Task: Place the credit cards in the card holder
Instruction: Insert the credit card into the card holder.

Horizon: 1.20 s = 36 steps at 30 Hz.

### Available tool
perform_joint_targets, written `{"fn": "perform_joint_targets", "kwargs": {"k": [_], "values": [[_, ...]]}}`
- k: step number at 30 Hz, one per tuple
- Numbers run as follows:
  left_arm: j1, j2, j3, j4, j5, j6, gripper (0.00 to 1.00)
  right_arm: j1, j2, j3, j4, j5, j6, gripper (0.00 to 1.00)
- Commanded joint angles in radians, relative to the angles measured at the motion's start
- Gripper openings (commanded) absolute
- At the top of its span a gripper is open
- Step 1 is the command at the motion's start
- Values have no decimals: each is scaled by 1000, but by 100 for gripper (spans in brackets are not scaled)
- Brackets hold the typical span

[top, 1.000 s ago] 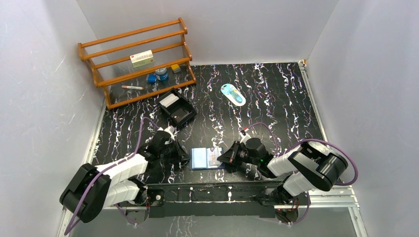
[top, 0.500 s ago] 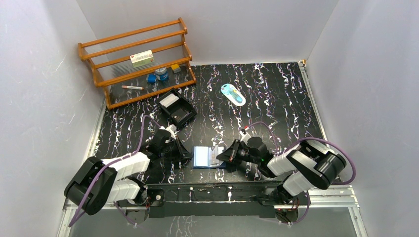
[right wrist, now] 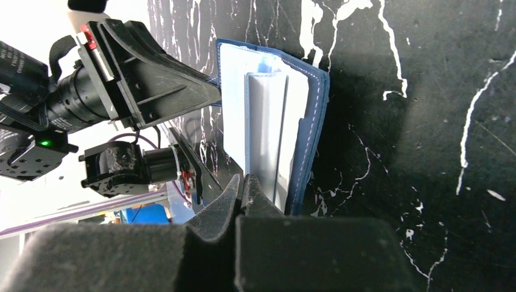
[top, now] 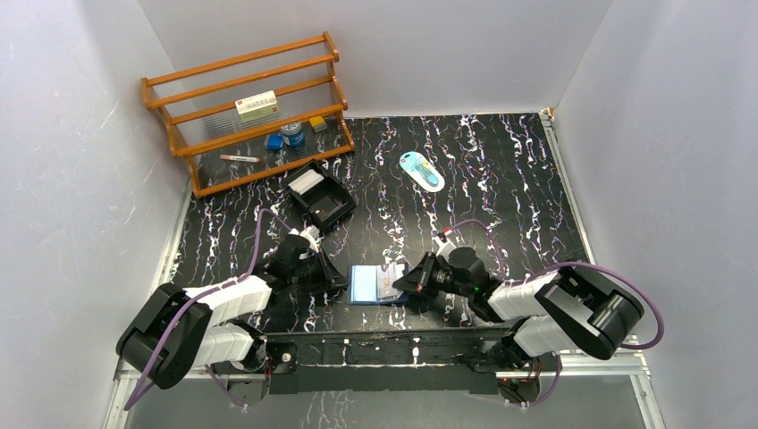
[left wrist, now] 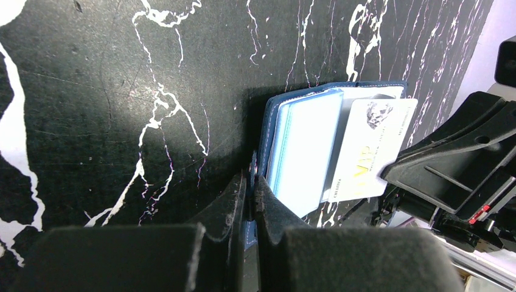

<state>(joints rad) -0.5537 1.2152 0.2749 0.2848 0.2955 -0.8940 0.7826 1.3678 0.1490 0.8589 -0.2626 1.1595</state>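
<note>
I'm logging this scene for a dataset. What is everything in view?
holder: one, navy with pale blue pockets, open, near table edge
card: one, white with gold print, overlapping holder
tray: one, black, in front of rack
packet: one, blue-white oval, far centre
rack: one, wooden, far left, small items on it
box: one, white, on rack
table: one, black, white-veined
left gripper: black, shut on holder's cover
right gripper: black, shut on card
</note>
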Motion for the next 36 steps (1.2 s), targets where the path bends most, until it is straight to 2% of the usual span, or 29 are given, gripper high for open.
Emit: {"fn": "perform_joint_targets", "kwargs": {"k": [1, 23, 36], "values": [[-10, 20, -32, -105, -34, 23, 0, 7, -26, 34, -66, 23, -31, 0], [-11, 29, -33, -98, -19, 16, 0, 9, 171, 22, 185, -45, 34, 0], [-11, 32, -50, -73, 12, -4, 0, 19, 202, 51, 164, -1, 28, 0]]}}
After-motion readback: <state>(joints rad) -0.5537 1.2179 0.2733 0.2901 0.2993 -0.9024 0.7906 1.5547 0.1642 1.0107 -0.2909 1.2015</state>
